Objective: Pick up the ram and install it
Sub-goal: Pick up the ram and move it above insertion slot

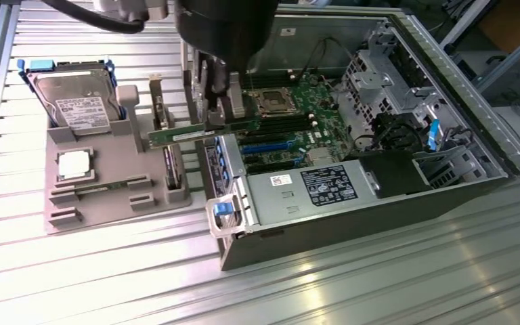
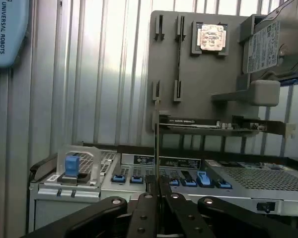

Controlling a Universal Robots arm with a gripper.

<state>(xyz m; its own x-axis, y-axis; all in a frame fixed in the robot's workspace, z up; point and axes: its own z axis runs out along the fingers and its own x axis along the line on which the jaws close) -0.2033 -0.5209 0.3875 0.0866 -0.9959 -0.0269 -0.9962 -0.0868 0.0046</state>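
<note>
In the exterior view my pincer (image 1: pixel 214 115) is clamped nearly shut on the ram (image 1: pixel 179 136), carrying it level in the air. The grey holder (image 1: pixel 97 196) lies off to one side of me and the open computer case (image 1: pixel 351 223) just below on the other. In the wrist view the ram runs edge-on straight out from between my fingers (image 2: pixel 145 208), pinched by its flat faces, which I judge keeps its contact edge free.

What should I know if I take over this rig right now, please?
Jaws: shut on the ram.
Position: the ram is in the air, roughly over the border between the grey parts tray and the open computer case.
Done: the ram is picked up, clear of the tray.
Left: it is not yet seated on the motherboard.
</note>
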